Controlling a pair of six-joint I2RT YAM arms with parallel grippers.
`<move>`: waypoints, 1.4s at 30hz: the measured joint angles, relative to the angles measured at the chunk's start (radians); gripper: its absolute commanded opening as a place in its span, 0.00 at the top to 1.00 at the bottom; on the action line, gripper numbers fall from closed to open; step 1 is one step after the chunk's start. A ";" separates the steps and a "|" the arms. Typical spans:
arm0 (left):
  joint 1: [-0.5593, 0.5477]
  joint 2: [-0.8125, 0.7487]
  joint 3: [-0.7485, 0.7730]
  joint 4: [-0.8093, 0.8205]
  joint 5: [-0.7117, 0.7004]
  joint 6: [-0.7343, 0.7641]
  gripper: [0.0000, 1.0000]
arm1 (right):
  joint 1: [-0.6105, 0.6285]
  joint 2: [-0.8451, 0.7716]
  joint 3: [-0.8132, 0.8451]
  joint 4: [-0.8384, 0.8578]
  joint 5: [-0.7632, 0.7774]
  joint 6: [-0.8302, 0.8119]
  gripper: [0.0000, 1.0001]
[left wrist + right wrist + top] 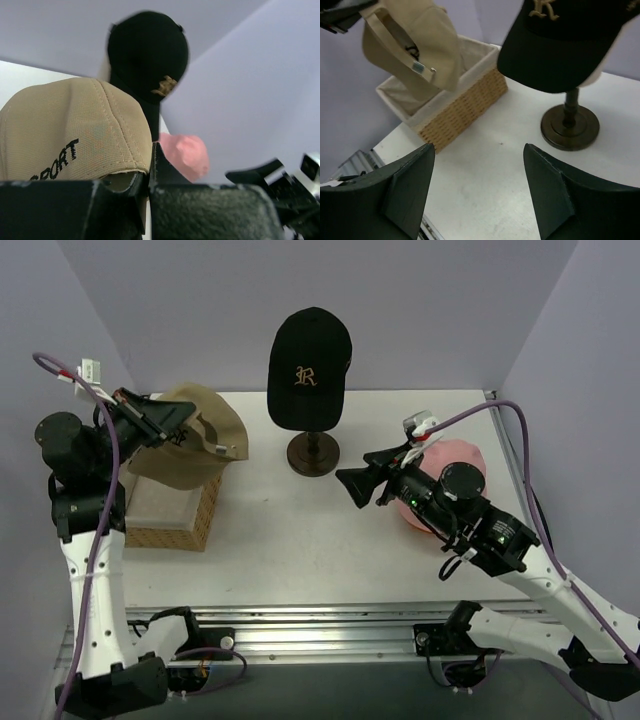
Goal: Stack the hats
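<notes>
The black cap with a gold "R" [310, 365] sits on a head form on a dark stand [313, 453] at the back middle. It also shows in the left wrist view [147, 52] and the right wrist view [560, 45]. My left gripper [168, 420] is shut on the rim of the tan cap [195, 440] and holds it above the basket. The cap's dark lettering shows in the left wrist view [75, 135]. The pale pink hat [455, 462] lies on the table at the right, partly behind my right arm. My right gripper [355, 485] is open and empty over the table's middle.
A wicker basket with a white lining [170, 512] stands at the left of the table, under the tan cap; it also shows in the right wrist view [465, 95]. The stand's round base [570, 126] is just left of my right gripper's fingers. Walls close in the back and sides.
</notes>
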 measured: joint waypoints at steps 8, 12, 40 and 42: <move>-0.190 -0.260 -0.177 0.017 -0.006 -0.120 0.98 | 0.322 0.166 0.098 0.134 0.181 -0.053 0.27; -0.211 -0.301 -0.219 0.010 -0.080 -0.182 0.98 | 0.624 0.336 0.148 0.261 0.491 -0.246 0.34; -0.243 -0.438 -0.221 -0.089 -0.229 -0.303 0.98 | 0.591 0.818 0.451 0.784 0.928 -0.700 0.95; -0.244 -0.444 -0.221 -0.100 -0.229 -0.303 0.98 | 0.576 0.818 0.450 0.780 0.923 -0.689 1.00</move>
